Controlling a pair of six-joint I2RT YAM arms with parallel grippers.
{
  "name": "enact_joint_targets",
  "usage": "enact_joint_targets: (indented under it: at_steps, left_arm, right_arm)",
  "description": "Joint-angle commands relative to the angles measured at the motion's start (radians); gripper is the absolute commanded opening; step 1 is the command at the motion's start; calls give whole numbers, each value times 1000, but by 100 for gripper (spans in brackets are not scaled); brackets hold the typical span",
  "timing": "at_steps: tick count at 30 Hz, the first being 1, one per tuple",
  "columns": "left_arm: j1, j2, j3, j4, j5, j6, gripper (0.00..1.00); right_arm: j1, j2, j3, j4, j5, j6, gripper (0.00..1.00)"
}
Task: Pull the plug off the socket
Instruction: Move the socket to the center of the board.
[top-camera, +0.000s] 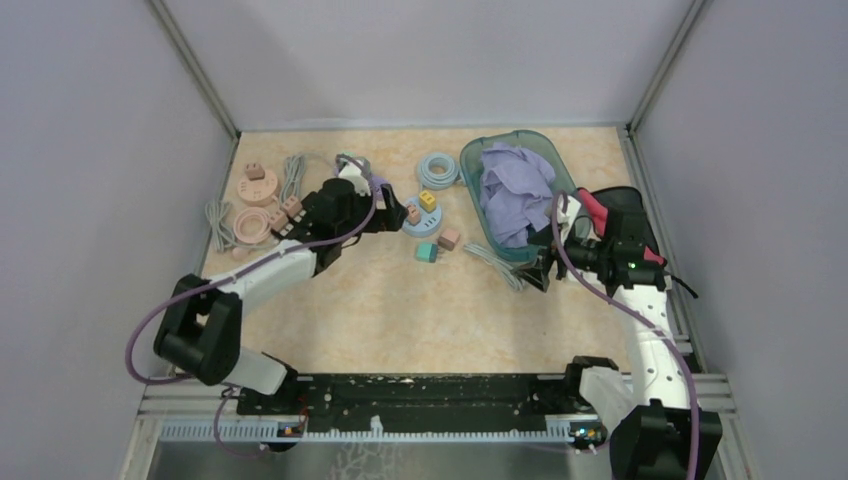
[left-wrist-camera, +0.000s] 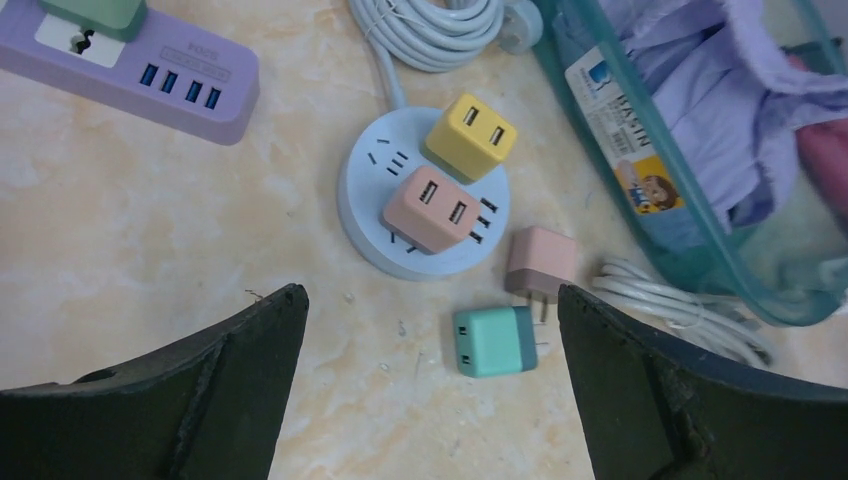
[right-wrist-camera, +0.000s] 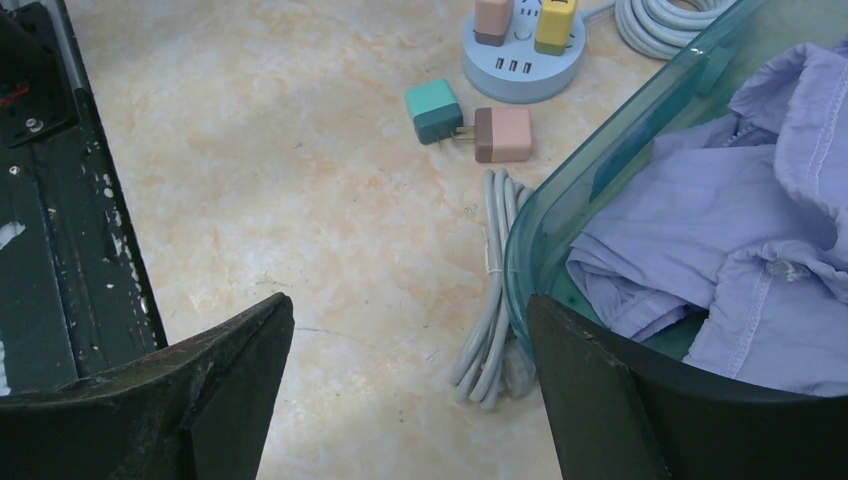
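Approach step: the left gripper (left-wrist-camera: 430, 300), jaws wide open, hovers above the round socket (left-wrist-camera: 362, 190), where a pink plug (left-wrist-camera: 432, 208) and a yellow plug (left-wrist-camera: 470, 136) sit seated. Next it should descend and pinch one. The right gripper (right-wrist-camera: 410, 305) stands open beside the basin (right-wrist-camera: 590, 190).

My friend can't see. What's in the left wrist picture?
A round blue socket holds a yellow plug and a pink plug, just beyond the open left pincer. A teal plug and a loose pink plug lie beside it, with a purple power strip upper left.
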Motion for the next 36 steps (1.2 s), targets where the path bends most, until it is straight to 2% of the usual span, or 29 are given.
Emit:
enact_joint_targets:
  at_steps: [1, 7, 11, 22, 33, 36]
  left_arm:
    - [-7, 115, 121, -94, 7, 211, 99]
    - [-12, 193, 227, -151, 120, 465, 96]
    - [-13, 252, 294, -186, 158, 558, 96]
    - [-19, 445, 524, -339, 167, 590, 88]
    - [-28, 532, 591, -421, 172, 608, 80]
    - [-31, 545, 601, -424, 177, 602, 73]
  right_arm:
    - [10, -21, -10, 40, -17, 8, 86]
    - [13, -22, -12, 40, -13, 6, 86]
    - [19, -23, -14, 40, -13, 5, 86]
    - [20, -26, -17, 40, -8, -1, 86]
    - [20, -26, -18, 41, -8, 1, 86]
    - [19, -25, -18, 41, -7, 0, 86]
